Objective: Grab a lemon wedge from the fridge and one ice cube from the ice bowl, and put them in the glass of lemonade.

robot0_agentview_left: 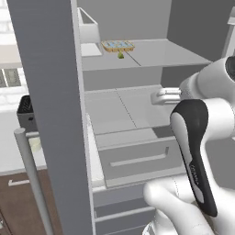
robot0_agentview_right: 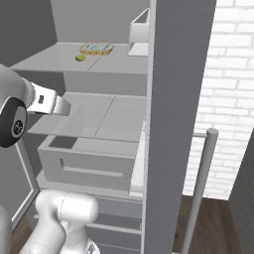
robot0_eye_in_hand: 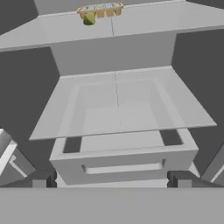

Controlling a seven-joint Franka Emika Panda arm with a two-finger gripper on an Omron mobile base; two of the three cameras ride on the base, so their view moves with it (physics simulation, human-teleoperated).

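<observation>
The fridge (robot0_agentview_left: 46,92) stands with its grey door swung open, and its shelves and drawers show. The lemon wedge (robot0_agentview_left: 120,55) (robot0_agentview_right: 80,57) (robot0_eye_in_hand: 89,19), tiny and yellow-green, lies on the upper shelf just in front of a small wicker tray. My gripper (robot0_agentview_left: 159,96) (robot0_agentview_right: 63,106) (robot0_eye_in_hand: 111,181) is open and holds nothing. It hovers over the front of the middle glass shelf, well below and short of the wedge. Its fingertips (robot0_eye_in_hand: 40,179) stand wide apart above the crisper drawer. The ice cubes are in the tray behind the wedge, and the glass of lemonade seems to stand on the counter behind the door handle.
A wicker tray (robot0_agentview_left: 118,45) (robot0_agentview_right: 96,47) with bluish items sits behind the wedge. A white bin (robot0_agentview_left: 89,30) is fixed to the inside of the open door. The crisper drawer (robot0_eye_in_hand: 122,162) is pulled partly out. The door's bar handle (robot0_agentview_left: 30,179) (robot0_agentview_right: 201,183) stands close by.
</observation>
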